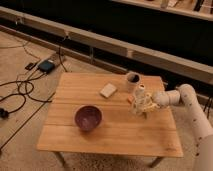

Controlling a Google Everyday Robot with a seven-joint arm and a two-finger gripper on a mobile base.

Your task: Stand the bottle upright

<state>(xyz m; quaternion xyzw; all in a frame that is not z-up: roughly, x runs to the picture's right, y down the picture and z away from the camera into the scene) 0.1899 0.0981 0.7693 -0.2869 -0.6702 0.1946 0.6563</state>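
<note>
Towards the right of the wooden table [100, 142], the slim cream-white plastic bottle [140, 94] stands close to upright, cap up. The pincer [145, 106], reaching in from the right, sits against its lower half; clamped or loose, I cannot tell. The pale cylindrical cup [132, 78] just beyond is dark inside; the purple bowl [88, 118], well left, looks empty.

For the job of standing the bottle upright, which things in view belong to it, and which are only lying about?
Belong to the job:
- bottle, looking about upright on the right side of the table
- gripper, at the bottle's lower part

Only lying about:
- cup behind the bottle
- orange object beside the bottle
- pale block
- purple bowl
- cables on the floor
</note>
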